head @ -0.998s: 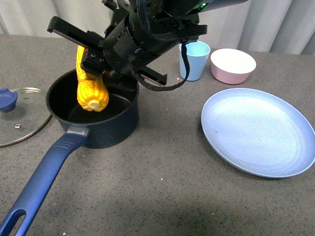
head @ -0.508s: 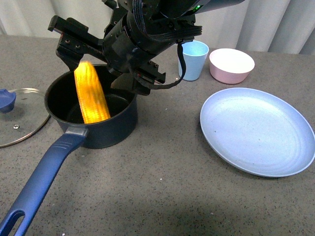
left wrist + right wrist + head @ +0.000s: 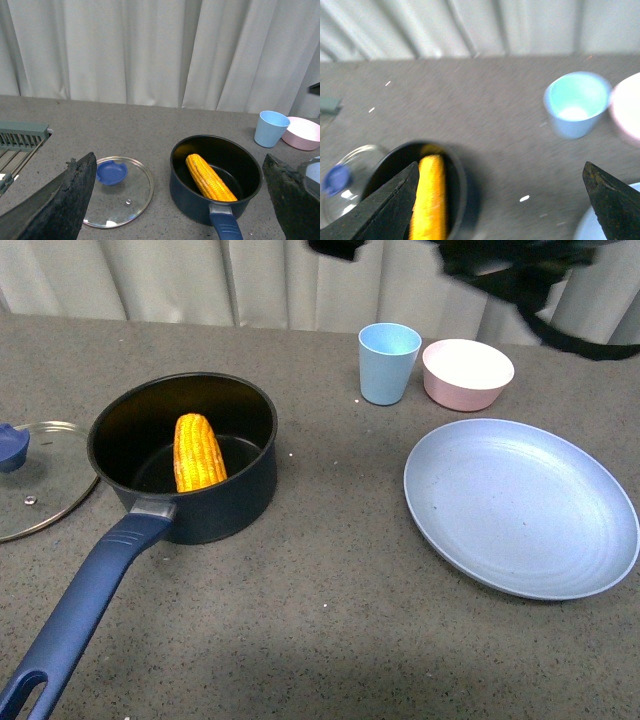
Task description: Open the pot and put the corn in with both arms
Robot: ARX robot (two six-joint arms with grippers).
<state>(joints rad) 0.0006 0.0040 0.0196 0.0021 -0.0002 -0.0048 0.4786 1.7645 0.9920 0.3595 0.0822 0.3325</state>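
Note:
The dark navy pot (image 3: 230, 505) stands uncovered at the left of the table, its long blue handle (image 3: 85, 610) pointing toward me. The yellow corn (image 3: 198, 452) lies inside it, leaning on the wall. The glass lid (image 3: 45, 480) with its blue knob (image 3: 12, 445) rests flat on the table to the left of the pot. My left gripper (image 3: 179, 156) hangs open well above and short of the pot (image 3: 187, 197) and corn (image 3: 210, 177). My right gripper (image 3: 500, 165) is open and empty, high over the table; its blurred view shows the corn (image 3: 431, 195) in the pot (image 3: 462, 190).
A light blue cup (image 3: 388, 362) and a pink bowl (image 3: 467, 373) stand at the back. A large blue plate (image 3: 520, 505) lies at the right. Part of the right arm (image 3: 520, 265) crosses the top edge. A grey-green rack (image 3: 20, 142) sits left of the lid.
The right gripper let go of the corn and rose up and right, out of the pot. The corn dropped in and now leans inside the pot.

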